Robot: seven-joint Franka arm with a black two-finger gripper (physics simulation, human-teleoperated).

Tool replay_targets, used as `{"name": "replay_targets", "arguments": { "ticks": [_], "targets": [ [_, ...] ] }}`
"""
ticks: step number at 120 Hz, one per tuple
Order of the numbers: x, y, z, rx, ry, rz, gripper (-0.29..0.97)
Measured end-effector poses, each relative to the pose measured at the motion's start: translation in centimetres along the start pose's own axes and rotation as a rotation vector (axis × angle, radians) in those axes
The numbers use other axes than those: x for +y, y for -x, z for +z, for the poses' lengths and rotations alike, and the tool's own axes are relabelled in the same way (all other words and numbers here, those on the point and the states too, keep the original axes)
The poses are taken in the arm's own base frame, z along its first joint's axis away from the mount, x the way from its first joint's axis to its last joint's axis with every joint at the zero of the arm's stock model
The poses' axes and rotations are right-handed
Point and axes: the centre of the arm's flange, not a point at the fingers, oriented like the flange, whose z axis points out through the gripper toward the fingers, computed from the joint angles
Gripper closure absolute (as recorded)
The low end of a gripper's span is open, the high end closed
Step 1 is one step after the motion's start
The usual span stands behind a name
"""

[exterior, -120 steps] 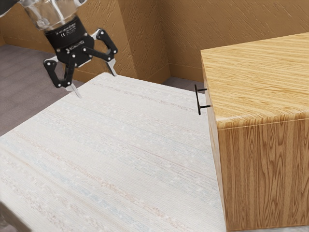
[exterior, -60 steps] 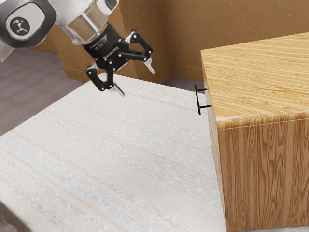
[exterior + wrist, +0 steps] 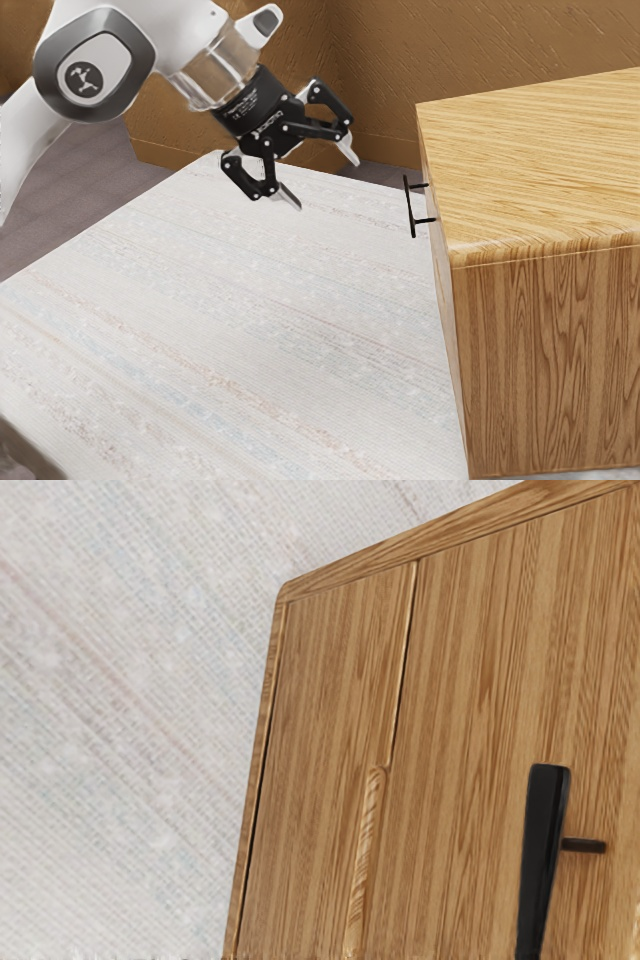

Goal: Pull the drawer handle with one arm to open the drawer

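Pale woven-grain table (image 3: 200, 330) takes up most of the exterior view. On its right end, as that view shows it, stands the wooden cabinet (image 3: 540, 170), top face lit, its front turned toward the exterior view's left. In the wrist view we see that front head-on: a vertical seam splits it into two panels, and the drawer front (image 3: 480, 660) is the one with the handle on it; it seems level with the panel beside it. The arm (image 3: 90, 80) comes in from the exterior view's upper left, white links with a grey joint cap, the wrist bent so that the hand slants down and toward the cabinet, above the table's far edge and clear of its surface. Gripper (image 3: 325, 182): black, fingers (image 3: 290, 198) spread wide, nothing between them, tips aimed toward the cabinet front. Handle (image 3: 411, 207): a thin black bar, long axis upright in the exterior view, held off the front on two short posts so that it sticks out toward the exterior view's left, high on the front near the cabinet's top edge. It lies to the exterior view's right of the gripper, near but apart, roughly level with the fingertips. In the wrist view the handle (image 3: 540, 860) shows as a dark bar with one post visible.
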Motion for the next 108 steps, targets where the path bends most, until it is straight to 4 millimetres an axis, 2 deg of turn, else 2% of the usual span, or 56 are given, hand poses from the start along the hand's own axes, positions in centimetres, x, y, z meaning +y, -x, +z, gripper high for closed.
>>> {"name": "replay_targets", "arguments": {
  "ticks": [21, 70, 108],
  "targets": [
    [0.7, 0.4, 2.0, -0.008, -0.012, 0.015, 0.09],
    [1.3, -0.5, 3.4, -0.016, 0.010, 0.016, 0.13],
    [2.9, 0.2, 5.0, -0.038, 0.035, 0.045, 0.16]
  ]
}}
